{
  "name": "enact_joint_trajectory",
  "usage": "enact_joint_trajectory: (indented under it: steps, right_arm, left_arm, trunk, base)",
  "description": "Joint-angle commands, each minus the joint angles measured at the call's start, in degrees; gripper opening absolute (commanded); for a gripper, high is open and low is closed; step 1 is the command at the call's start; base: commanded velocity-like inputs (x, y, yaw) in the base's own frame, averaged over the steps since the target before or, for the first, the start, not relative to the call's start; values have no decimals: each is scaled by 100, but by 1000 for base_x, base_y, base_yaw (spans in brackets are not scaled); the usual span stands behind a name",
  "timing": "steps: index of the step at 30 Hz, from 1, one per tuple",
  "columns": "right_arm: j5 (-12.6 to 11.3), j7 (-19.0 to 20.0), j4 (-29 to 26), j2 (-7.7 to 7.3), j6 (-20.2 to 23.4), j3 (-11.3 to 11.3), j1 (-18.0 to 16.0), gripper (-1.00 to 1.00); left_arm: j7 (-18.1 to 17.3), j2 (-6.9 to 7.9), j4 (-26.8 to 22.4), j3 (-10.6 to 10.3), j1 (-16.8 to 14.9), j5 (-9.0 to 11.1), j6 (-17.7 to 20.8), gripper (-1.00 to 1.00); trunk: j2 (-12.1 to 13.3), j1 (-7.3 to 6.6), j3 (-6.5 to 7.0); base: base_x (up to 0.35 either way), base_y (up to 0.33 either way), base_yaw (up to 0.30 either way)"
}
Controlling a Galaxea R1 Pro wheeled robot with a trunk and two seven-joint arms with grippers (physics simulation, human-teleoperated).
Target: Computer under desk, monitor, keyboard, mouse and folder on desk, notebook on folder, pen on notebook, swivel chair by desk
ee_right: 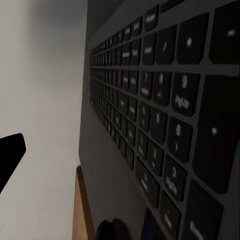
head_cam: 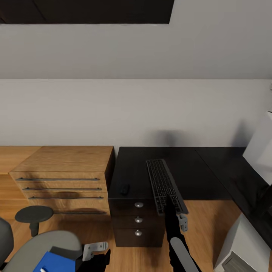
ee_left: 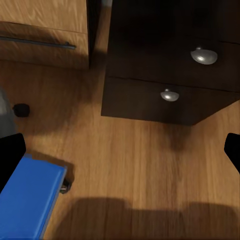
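Observation:
A dark keyboard (head_cam: 163, 185) lies lengthwise over the black desk (head_cam: 200, 170), its near end past the front edge. My right gripper (head_cam: 170, 207) is open at that near end. In the right wrist view the keys (ee_right: 165, 100) loom very close, beside one black fingertip (ee_right: 10, 152). A small black mouse (head_cam: 124, 189) rests on the desk left of the keyboard. At lower left a blue folder (head_cam: 54, 262) lies on the grey swivel chair (head_cam: 34, 249). My left gripper (head_cam: 95, 251) hangs open above the floor beside the folder (ee_left: 30, 200), holding nothing.
The desk's drawer unit (head_cam: 138, 219) with round knobs (ee_left: 203, 56) stands below the mouse. A wooden dresser (head_cam: 64, 177) adjoins it on the left, with the swivel chair's armrest (head_cam: 34, 214) in front. White box-like shapes (head_cam: 260, 147) sit at the right edge. Wooden floor (ee_left: 140, 165) lies under the left gripper.

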Motion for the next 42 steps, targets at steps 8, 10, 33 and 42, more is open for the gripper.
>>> enact_joint_trajectory:
  steps: [8,10,33,42]
  right_arm:
    - [-61,37,4,0,-28,8,-3,100]
    - [-61,37,4,0,-28,7,-3,100]
    - [448,64,-18,0,-110,354,24,100]
    - [1936,61,40,-244,-110,353,322,100]
  left_arm:
    - [46,2,-1,-11,0,45,22,100]
    - [46,2,-1,-12,0,46,22,100]
    - [53,12,5,-3,0,38,8,100]
    - [63,56,319,2,6,31,-8,100]
  trunk:
    - [-3,-1,-5]
    - [-3,-1,-5]
    - [-3,-1,-5]
    - [117,-67,49]
  base:
    - [-270,0,0]
    - [-326,0,0]
    - [-315,-93,0]
    - [-49,-21,0]
